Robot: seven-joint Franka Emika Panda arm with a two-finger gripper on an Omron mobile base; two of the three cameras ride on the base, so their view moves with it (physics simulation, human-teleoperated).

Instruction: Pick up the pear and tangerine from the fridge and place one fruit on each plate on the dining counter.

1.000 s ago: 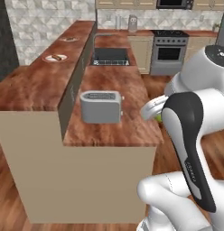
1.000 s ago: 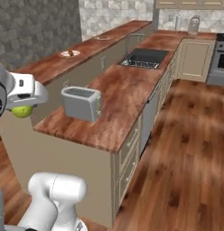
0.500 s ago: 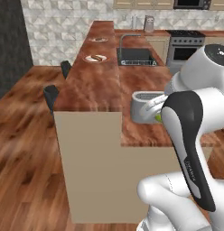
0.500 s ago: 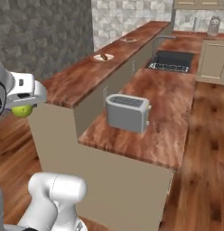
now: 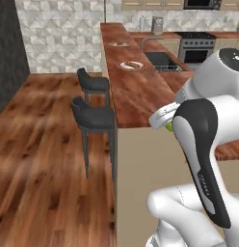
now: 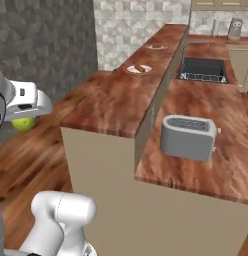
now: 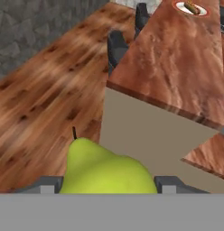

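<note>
**Pear in the claw, plates well ahead**

The pear (image 7: pixel 107 169) sits at the bottom centre of the hand view, wedged between the two dark finger tips, so we read the gripper (image 6: pixel 25 120) as clenched on the fruit. In the right base view the same yellow-green fruit hangs under the white hand at the left edge of the frame, over the wood floor and short of the dining counter (image 6: pixel 113 102). In the left base view only a sliver of green shows at centre right, beside the dark forearm.

Two plates rest on the counter: the nearer plate (image 5: pixel 131 64) in the upper middle of the left base view, the farther plate (image 5: pixel 119 44) above it. Each seems to carry a small brown item; we cannot tell what it is.

What could go wrong, as we judge it:
- The pear is round and smooth, and could slip from the fingers if the arm swings sharply.
- Both plates lie well away from the hand, so a reach from here may fall short; a release then would drop the pear on bare wood, where it could roll off.
- The two stools (image 5: pixel 95 118) stand just beside the counter's end at centre left, and the base could clip them.
- Set down on the brown item, the pear might tip off the plate.

We can read no brand, label or writing anywhere.
</note>
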